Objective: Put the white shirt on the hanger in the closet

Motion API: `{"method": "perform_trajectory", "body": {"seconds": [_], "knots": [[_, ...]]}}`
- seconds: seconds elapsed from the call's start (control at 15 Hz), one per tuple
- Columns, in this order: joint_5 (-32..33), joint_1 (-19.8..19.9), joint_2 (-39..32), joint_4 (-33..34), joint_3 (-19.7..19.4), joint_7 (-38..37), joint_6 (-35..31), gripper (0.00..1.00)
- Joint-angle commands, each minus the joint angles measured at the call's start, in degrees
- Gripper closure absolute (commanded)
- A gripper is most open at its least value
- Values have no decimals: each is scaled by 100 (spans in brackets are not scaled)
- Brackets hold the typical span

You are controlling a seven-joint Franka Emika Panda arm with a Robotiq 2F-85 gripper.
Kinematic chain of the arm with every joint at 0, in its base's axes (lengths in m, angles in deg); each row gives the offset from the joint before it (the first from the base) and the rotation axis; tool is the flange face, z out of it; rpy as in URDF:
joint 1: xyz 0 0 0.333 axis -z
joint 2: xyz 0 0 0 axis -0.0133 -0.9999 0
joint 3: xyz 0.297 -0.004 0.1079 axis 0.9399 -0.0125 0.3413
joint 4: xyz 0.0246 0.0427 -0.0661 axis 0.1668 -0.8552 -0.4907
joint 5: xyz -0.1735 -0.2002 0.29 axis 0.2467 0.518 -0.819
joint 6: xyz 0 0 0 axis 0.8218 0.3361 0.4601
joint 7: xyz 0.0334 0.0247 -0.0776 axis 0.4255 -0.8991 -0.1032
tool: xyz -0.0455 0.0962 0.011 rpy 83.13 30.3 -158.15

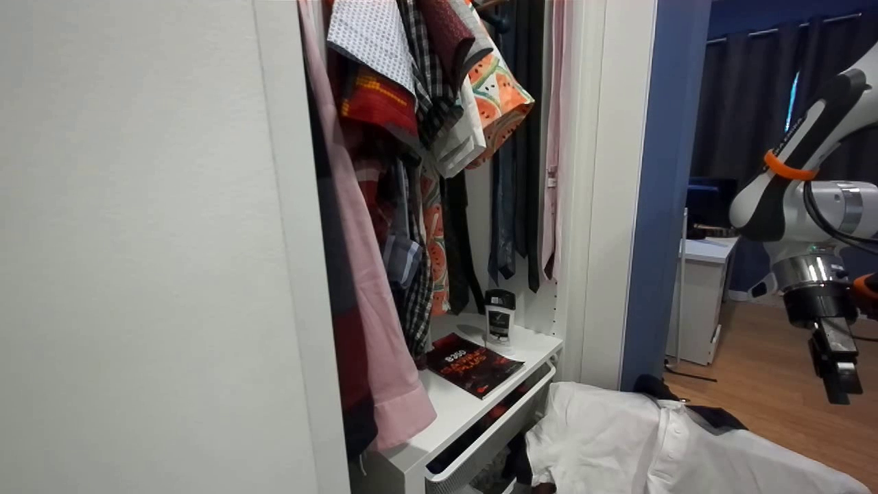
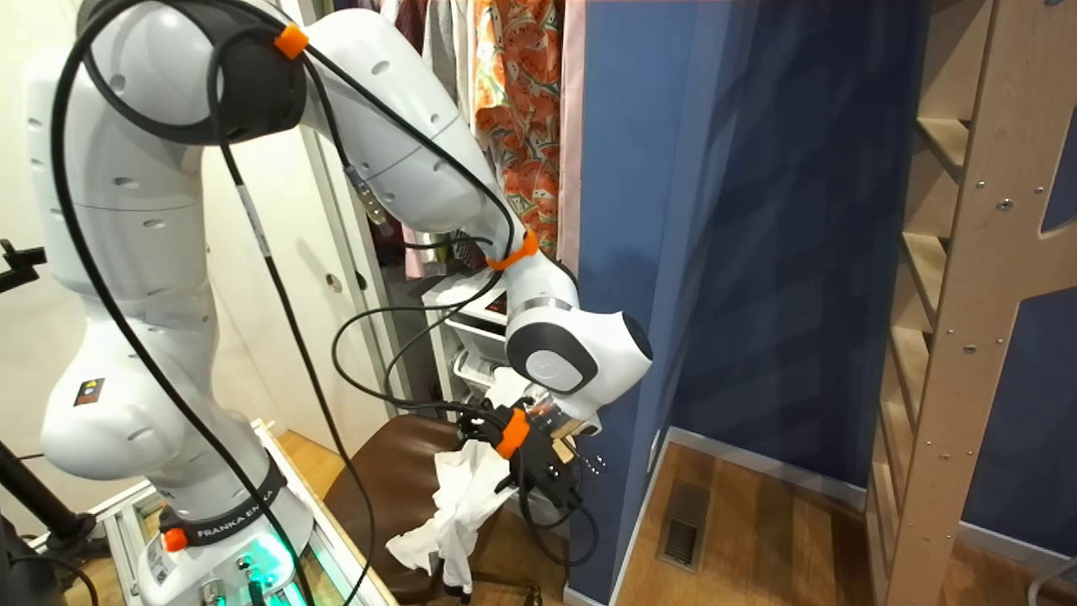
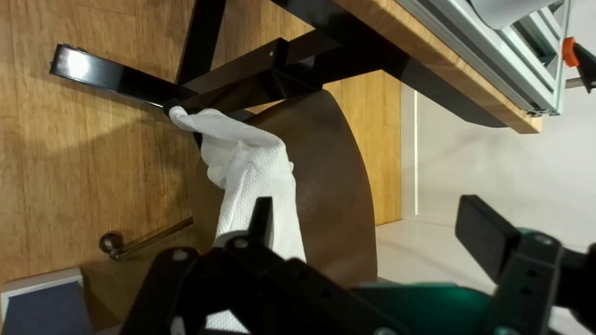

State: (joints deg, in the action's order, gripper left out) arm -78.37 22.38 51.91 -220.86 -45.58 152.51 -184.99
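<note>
Honey-brown wooden flooring (image 3: 93,163) lies below the black two-fingered pincer (image 3: 368,218), whose jaws stand wide apart, holding nothing. Beneath it, the wrinkled white cloth shirt (image 3: 256,195) drapes over a curved brown leather-like chair (image 3: 330,186); the tall white-panelled closet (image 1: 439,405) stands well apart from the pincer. Gripping seems next: shift sideways so the jaws straddle one fold, descend clear of the chair, pinch, lift slowly.

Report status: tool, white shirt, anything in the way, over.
Tool wide open, nothing visibly gripped. White shirt draped across brown chair, outside closet. Hanging clothes crowd closet, may hinder placement.
</note>
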Motion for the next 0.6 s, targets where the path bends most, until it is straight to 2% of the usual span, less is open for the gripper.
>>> {"method": "perform_trajectory", "body": {"seconds": [0.0, 0.33, 0.53], "knots": [[-524, 215, -476, 149, 172, 691, -44, 0], [-1110, 483, -1068, 292, 274, 1337, -484, 0], [-1475, 670, -1404, 490, 380, 1426, -690, 0]]}}
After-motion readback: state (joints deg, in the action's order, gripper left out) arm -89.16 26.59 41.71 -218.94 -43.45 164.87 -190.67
